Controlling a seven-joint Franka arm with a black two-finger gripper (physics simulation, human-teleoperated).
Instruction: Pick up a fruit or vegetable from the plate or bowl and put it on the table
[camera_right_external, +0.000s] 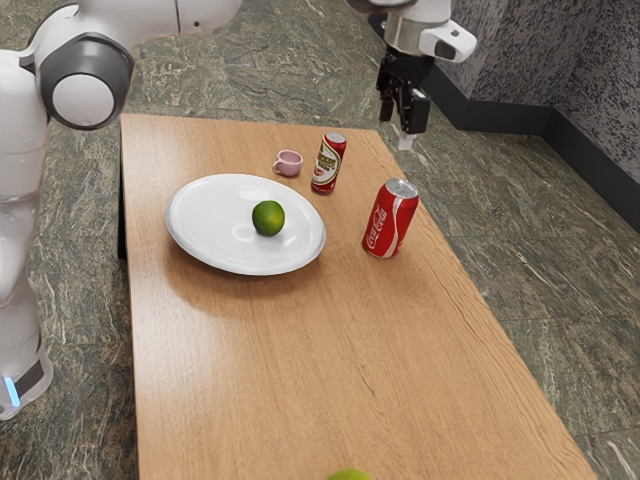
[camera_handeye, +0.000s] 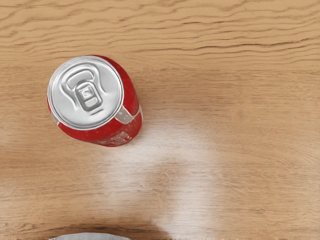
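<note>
High over the table's far right edge in the exterior view hangs my gripper (camera_right_external: 404, 118), well away from the plate; how its fingertips stand cannot be made out. A round green lime (camera_right_external: 268, 218) rests on the white oval plate (camera_right_external: 205, 245), right of the plate's middle in the exterior view. Part of another green fruit (camera_right_external: 349, 475) shows at the exterior view's bottom edge, on the table.
A red Coca-Cola can (camera_right_external: 391, 218) stands near the plate; the wrist view shows this can (camera_handeye: 86, 92) from above. Behind it are a smaller red and gold can (camera_right_external: 328, 163) and a pink cup (camera_right_external: 288, 163). The wooden table (camera_right_external: 300, 370) carries them all.
</note>
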